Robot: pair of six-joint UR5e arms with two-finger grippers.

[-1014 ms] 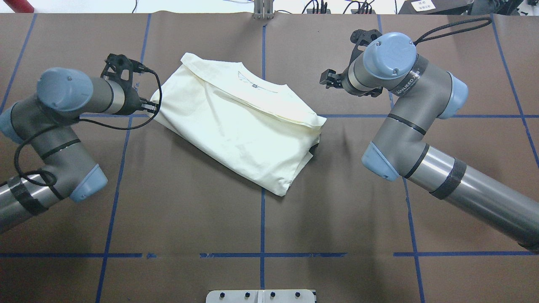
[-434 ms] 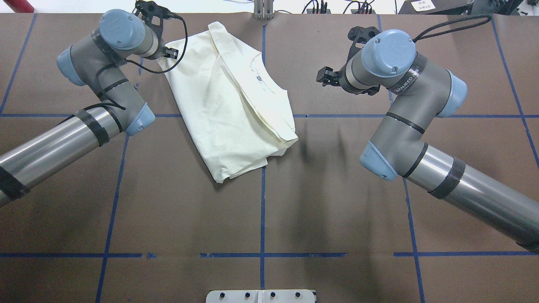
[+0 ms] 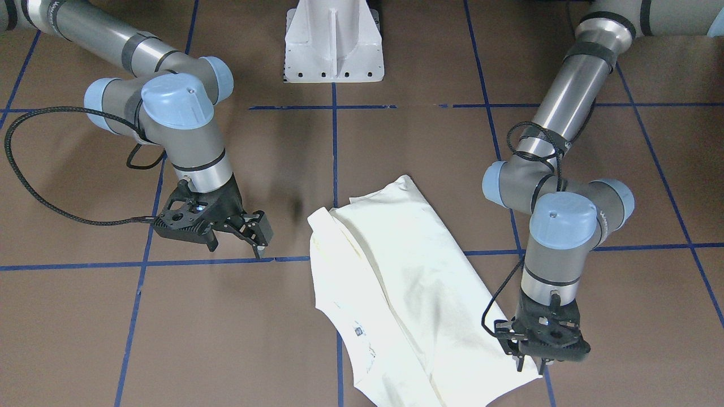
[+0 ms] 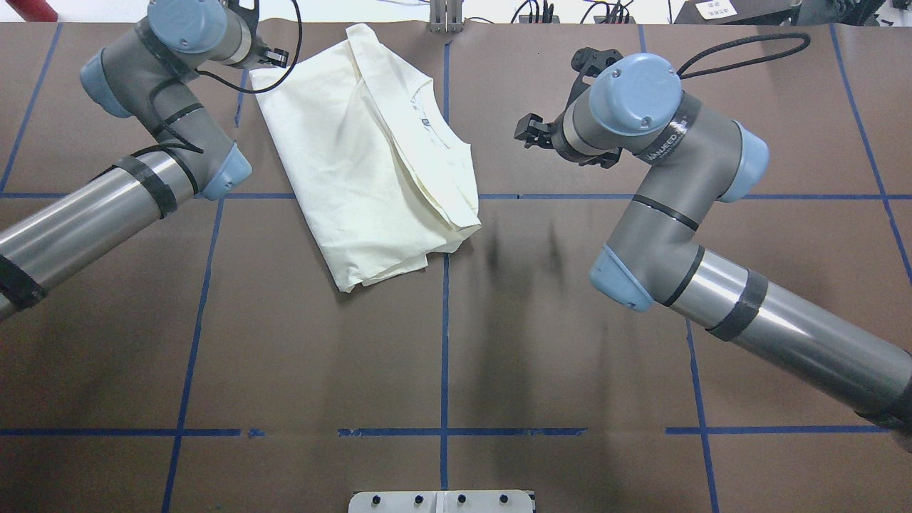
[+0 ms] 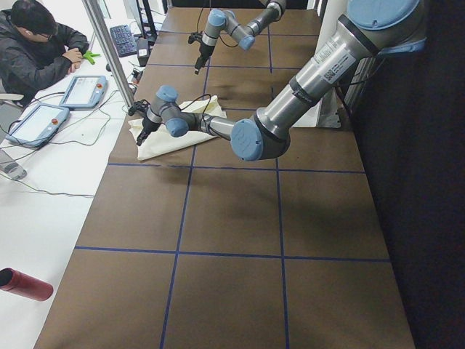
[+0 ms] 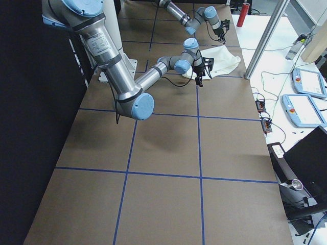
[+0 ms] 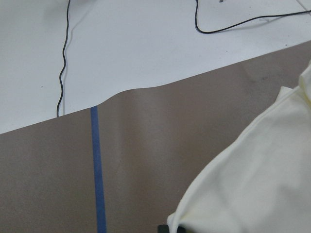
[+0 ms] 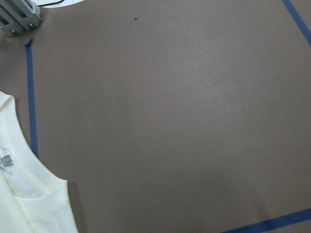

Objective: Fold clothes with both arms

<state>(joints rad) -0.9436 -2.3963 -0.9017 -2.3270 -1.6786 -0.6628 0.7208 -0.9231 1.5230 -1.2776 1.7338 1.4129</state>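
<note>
Releasing the lower-right corner of the folded cream T-shirt [image 3: 413,271] is the black left gripper [image 3: 527,362]; the black right gripper [image 3: 257,238], jaws apart, is hovering mid-left.

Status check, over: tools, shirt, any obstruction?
Left tool releasing T-shirt corner near far edge. Right tool open, empty, off the cloth on the collar side. T-shirt folded lengthwise, askew. Only bare table between.
</note>
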